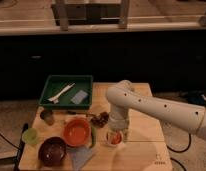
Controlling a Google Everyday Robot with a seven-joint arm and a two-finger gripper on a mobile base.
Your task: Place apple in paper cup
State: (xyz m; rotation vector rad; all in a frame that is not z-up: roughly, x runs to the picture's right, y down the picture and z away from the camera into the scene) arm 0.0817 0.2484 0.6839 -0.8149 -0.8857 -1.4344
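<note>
Since the apple shows as an orange-red spot at the mouth of the paper cup, right under the hand, the step in hand looks like the release itself, close to the end of the task. The hand hangs straight down from the white arm over the cup, at the middle front of the counter. Whether it is apart or clamped on the fruit I cannot tell, nor whether the apple rests on the cup's bottom.

To do this well, the hand should let go only when the apple sits centred inside the rim, since the cup is barely wider than the fruit and looks light enough to tip. It should then rise straight up, with no sideways drag that could pull the cup over. The dark clump and the orange bowl stand near the cup, so room to the side is slight.
</note>
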